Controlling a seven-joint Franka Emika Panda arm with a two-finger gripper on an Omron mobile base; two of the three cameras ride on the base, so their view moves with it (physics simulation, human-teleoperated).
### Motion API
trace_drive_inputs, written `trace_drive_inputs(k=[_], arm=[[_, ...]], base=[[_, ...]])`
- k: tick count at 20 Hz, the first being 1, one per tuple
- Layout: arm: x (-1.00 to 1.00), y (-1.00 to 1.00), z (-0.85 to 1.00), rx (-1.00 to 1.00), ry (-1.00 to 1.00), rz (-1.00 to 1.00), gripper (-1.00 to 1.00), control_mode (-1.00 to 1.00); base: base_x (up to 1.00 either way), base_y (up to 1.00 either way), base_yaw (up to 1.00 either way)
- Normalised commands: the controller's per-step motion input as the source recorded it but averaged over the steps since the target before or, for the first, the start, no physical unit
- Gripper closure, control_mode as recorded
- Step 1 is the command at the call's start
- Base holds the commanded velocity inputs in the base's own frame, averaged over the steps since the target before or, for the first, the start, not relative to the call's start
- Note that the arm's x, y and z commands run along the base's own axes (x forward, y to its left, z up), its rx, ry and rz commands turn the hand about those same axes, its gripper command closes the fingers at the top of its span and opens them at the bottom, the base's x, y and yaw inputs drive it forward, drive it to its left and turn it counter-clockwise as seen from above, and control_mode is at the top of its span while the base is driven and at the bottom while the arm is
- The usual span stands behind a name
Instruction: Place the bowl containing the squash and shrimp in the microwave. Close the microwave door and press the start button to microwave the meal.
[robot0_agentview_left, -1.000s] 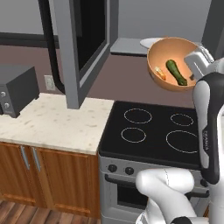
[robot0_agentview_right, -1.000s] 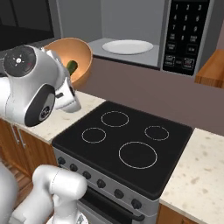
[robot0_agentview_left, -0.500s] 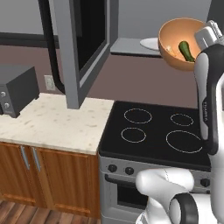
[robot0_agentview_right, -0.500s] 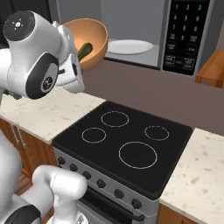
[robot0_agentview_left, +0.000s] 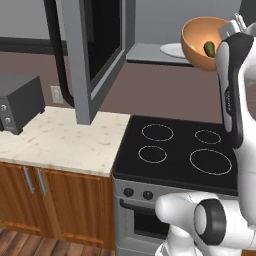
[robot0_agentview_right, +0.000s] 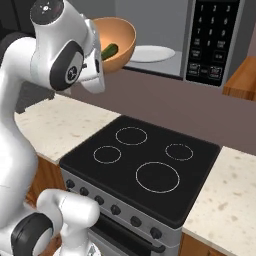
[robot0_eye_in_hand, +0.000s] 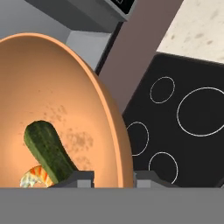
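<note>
Far left, toaster oven (robot0_agentview_left: 17, 102) on the counter (robot0_agentview_left: 65, 140). Then the microwave door (robot0_agentview_left: 95, 50) swung wide open. Over the stovetop (robot0_agentview_left: 180, 152), orange bowl (robot0_agentview_left: 202, 42) held high, tilted, just before the microwave (robot0_agentview_right: 200, 40) opening near the turntable plate (robot0_agentview_right: 150, 52). Gripper (robot0_eye_in_hand: 113, 177) fingers clamped on the bowl's rim; squash (robot0_eye_in_hand: 48, 151) and shrimp (robot0_eye_in_hand: 34, 177) inside.

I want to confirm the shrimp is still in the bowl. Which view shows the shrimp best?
The hand view: the shrimp lies in the bowl beside the squash, its orange-striped body plain. In the left and right base views the bowl's wall and the squash hide it; I cannot make it out there.
</note>
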Motion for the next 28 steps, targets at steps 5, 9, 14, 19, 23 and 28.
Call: trace_drive_inputs(k=[5, 9, 14, 19, 23, 28], arm=[[0.58, 0.00, 0.00, 0.00, 0.00, -0.02, 1.00, -1.00], [0.65, -0.13, 0.00, 0.00, 0.00, -0.02, 1.00, -1.00], [0.64, -0.22, 0.00, 0.00, 0.00, -0.04, 1.00, -1.00], [0.62, -0.20, 0.00, 0.00, 0.00, -0.04, 1.00, -1.00], [0.50, -0.12, 0.00, 0.00, 0.01, -0.01, 1.00, -1.00], [0.43, -0.10, 0.00, 0.00, 0.06, 0.00, 1.00, -1.00]], base=[[0.00, 0.00, 0.00], [0.00, 0.00, 0.00], [0.00, 0.00, 0.00], [0.00, 0.00, 0.00], [0.00, 0.00, 0.00], [0.00, 0.00, 0.00]])
